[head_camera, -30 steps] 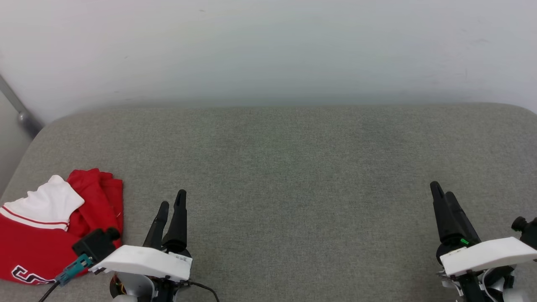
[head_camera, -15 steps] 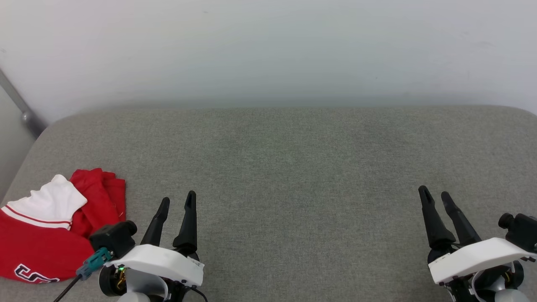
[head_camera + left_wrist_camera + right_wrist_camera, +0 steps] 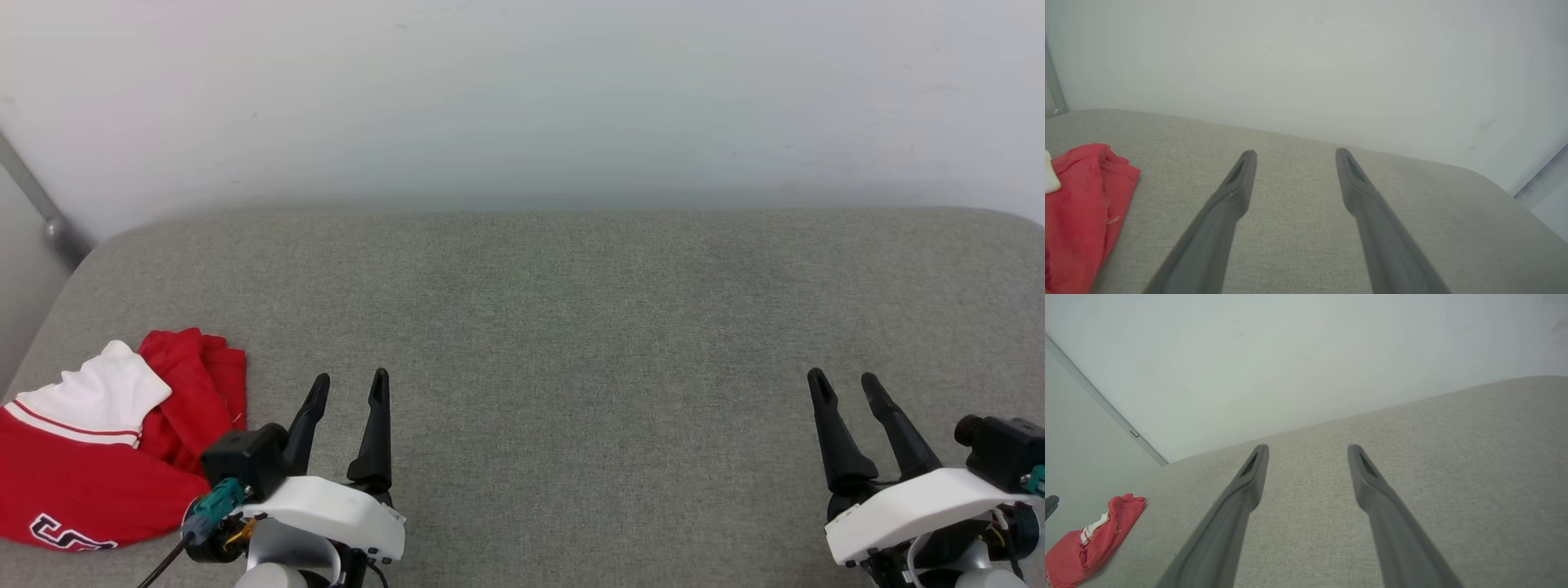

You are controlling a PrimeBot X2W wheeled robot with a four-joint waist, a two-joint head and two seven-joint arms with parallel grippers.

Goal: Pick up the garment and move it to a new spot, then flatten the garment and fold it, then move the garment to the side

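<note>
The garment (image 3: 90, 457), a red T-shirt with a white sleeve and dark lettering, lies folded in a small bundle at the near left corner of the grey cushioned surface (image 3: 555, 327). Its red edge shows at the left of the left wrist view (image 3: 1081, 212), and it sits far off at the lower left in the right wrist view (image 3: 1090, 539). My left gripper (image 3: 349, 382) stands open just right of the garment, apart from it, nothing between its fingers (image 3: 1237, 192). My right gripper (image 3: 842, 381) is open at the lower right, over bare cushion.
A white wall (image 3: 522, 98) rises behind the cushion's far edge. A grey metal bar (image 3: 37, 204) slants down at the far left corner. The cushion's corners are rounded and its left edge runs close to the garment.
Both grippers have turned so their fingers show spread side by side. The left gripper shifted slightly right and the right gripper slightly left. The garment lies as before.
</note>
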